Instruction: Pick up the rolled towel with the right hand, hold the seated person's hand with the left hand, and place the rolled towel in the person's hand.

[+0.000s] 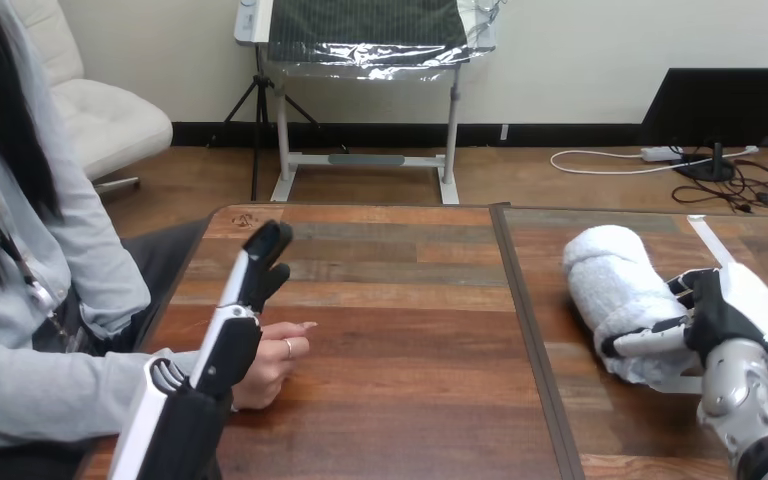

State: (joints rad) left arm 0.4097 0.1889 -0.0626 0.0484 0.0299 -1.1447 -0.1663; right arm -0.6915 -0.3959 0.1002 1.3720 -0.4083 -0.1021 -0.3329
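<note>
Entry for you: apart from "GIST" on the person's lanyard, no text, number, label or brand can be read anywhere at this moment. The only other candidate you have is a small dark mark (245, 220) at the far left corner of the tabletop (400, 350). It is too small to tell whether it is lettering or a sign.
</note>
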